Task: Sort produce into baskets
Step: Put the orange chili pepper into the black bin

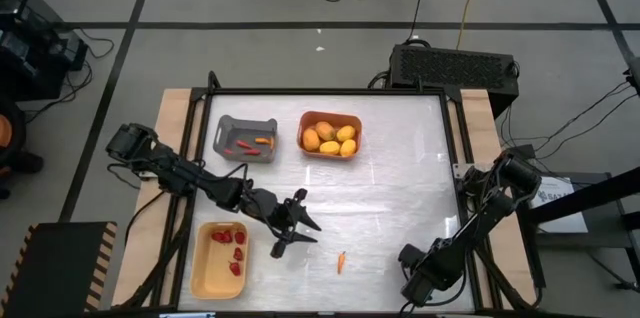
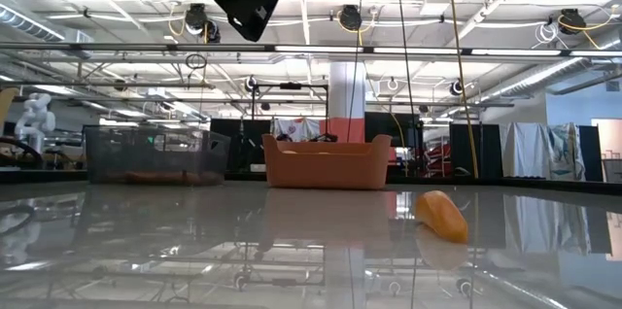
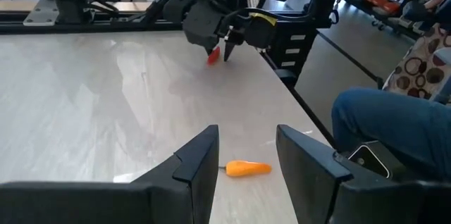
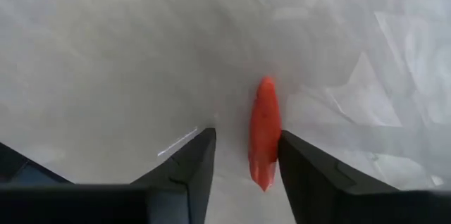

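An orange chili pepper (image 1: 341, 261) lies flat on the table near its front edge; the low view shows this chili pepper (image 2: 442, 214) too. My left gripper (image 1: 295, 226) hovers open just left of it, and the pepper (image 3: 246, 169) lies ahead of the gap between its fingers. My right gripper (image 1: 415, 276) points down at the front right. It is open over a red chili pepper (image 4: 265, 132). That pepper lies on the table between its fingers, close to one finger (image 4: 310, 175); whether they touch I cannot tell.
At the far side stand a grey basket (image 1: 246, 138) with chili peppers and an orange basket (image 1: 330, 133) with yellow fruits. A pale yellow basket (image 1: 222, 258) with red berries sits front left. A person's leg (image 3: 394, 125) shows beyond the table's edge.
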